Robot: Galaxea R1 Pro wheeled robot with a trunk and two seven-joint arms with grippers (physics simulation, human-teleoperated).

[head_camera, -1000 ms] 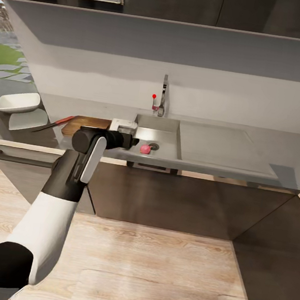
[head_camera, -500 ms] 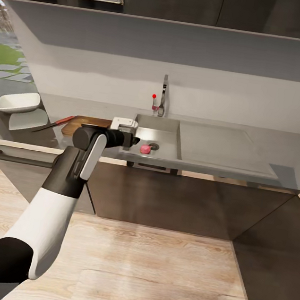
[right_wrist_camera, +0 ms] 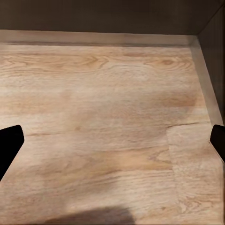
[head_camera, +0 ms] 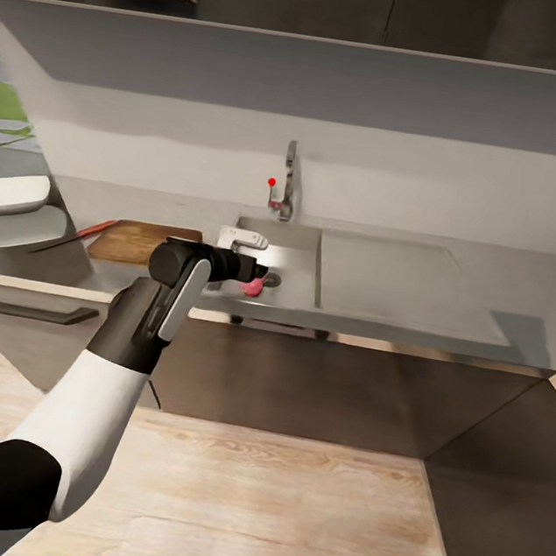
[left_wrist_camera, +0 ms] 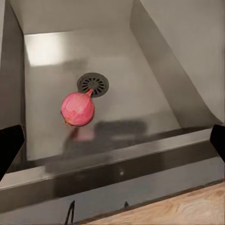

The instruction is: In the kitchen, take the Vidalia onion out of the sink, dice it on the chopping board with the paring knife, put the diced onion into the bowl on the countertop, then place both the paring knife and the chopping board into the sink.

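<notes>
A pink-red Vidalia onion (left_wrist_camera: 78,108) lies on the floor of the steel sink (head_camera: 302,264), beside the round drain (left_wrist_camera: 93,84). In the head view the onion (head_camera: 253,287) peeks out just past my left gripper (head_camera: 252,271), which hovers over the basin's front left part. In the left wrist view that gripper (left_wrist_camera: 112,143) is open, its fingertips (left_wrist_camera: 9,145) wide apart above the near sink wall. The chopping board (head_camera: 133,242) lies left of the sink, with the paring knife (head_camera: 86,229) at its left end. The white bowl (head_camera: 3,191) stands at the far left. My right gripper (right_wrist_camera: 112,140) is open over the floor.
The chrome faucet (head_camera: 286,186) with its red-knobbed lever (head_camera: 272,183) stands behind the basin. A drainboard (head_camera: 384,275) extends right of it on the grey countertop (head_camera: 540,297). Dark cabinets (head_camera: 299,378) run below, and the wooden floor (right_wrist_camera: 112,93) lies in front.
The head camera has shifted, so the whole scene sits lower and further left. My left gripper has moved right from the sink's left rim to over the basin, close to the onion.
</notes>
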